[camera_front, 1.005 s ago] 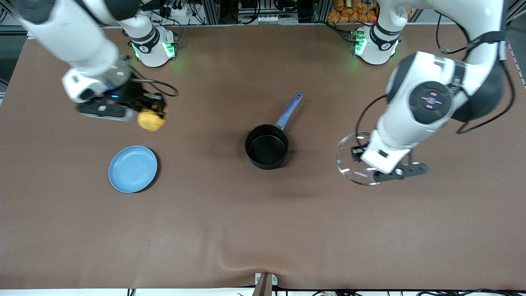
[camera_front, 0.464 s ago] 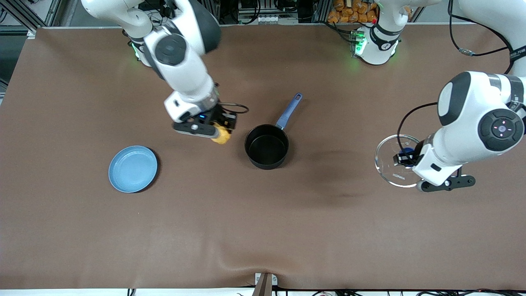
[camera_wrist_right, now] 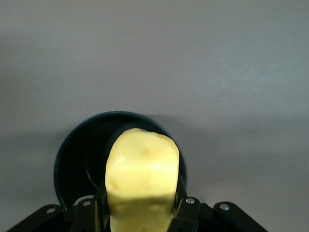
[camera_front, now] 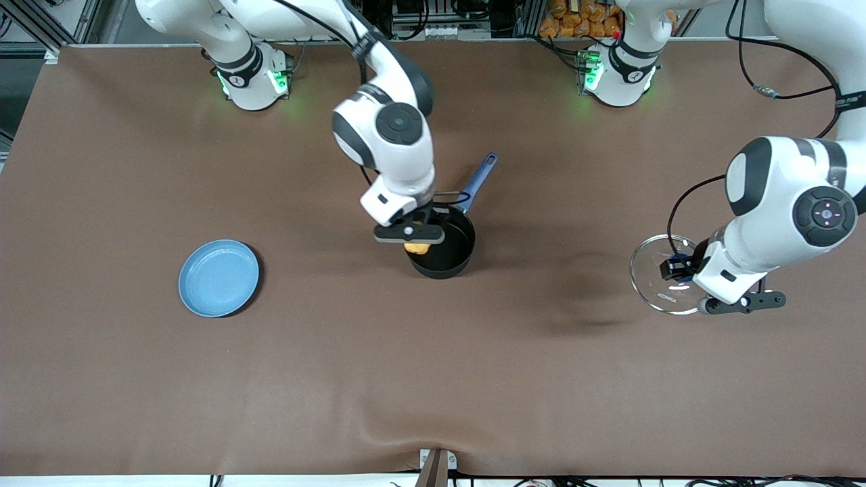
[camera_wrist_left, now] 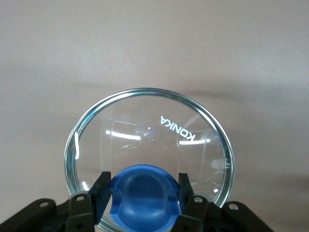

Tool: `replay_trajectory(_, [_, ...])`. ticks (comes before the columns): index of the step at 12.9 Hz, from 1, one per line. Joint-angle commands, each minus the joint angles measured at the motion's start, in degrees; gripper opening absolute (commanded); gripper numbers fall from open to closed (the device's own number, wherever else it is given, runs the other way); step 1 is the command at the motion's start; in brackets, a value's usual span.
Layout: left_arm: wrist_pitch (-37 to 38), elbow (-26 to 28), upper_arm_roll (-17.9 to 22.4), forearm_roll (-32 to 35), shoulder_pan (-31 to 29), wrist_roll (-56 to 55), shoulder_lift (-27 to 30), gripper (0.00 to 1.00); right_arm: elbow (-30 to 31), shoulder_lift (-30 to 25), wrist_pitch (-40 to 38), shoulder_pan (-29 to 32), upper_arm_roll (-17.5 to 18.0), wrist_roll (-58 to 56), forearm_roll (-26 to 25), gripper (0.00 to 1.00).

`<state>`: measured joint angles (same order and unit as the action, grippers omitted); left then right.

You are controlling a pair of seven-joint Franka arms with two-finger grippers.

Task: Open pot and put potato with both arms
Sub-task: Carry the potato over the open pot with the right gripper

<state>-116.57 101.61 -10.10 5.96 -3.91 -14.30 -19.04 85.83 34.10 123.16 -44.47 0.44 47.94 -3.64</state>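
Potato [camera_front: 419, 247]: I hold it in the right hand [camera_front: 410, 235], gripped across its middle, over the open pot [camera_front: 440, 243]; it looks light, firm and smooth, so may slip.
Lid [camera_front: 666, 274]: glass, fragile; my left hand [camera_front: 676, 265] clamps its blue knob [camera_wrist_left: 144, 193] over the tabletop [camera_front: 433, 372].
Plate [camera_front: 218, 277]: unused.

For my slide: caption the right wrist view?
Right gripper holds the potato over the open pot.
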Motion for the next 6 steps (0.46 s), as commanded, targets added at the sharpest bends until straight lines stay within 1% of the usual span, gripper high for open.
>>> replay_trajectory(1, [-5.67,7.36,-0.62,-2.79,-0.92,1.03,3.49,0.00,-4.09,4.65,-0.21,-2.19,-0.70,0.84,-1.63,0.00])
replay_trajectory(4, [-7.61,9.82,-0.53,-2.88,-0.92,1.03,2.52,0.00,-3.92,6.68,2.07,-3.08,-0.61,1.46,-1.11,0.00])
replay_trajectory(6, [-11.90,12.63,-0.53,-2.80,-1.45,1.03,2.35,0.00,-3.57,7.99,5.67,-3.52,-0.61,5.48,-0.75,0.00])
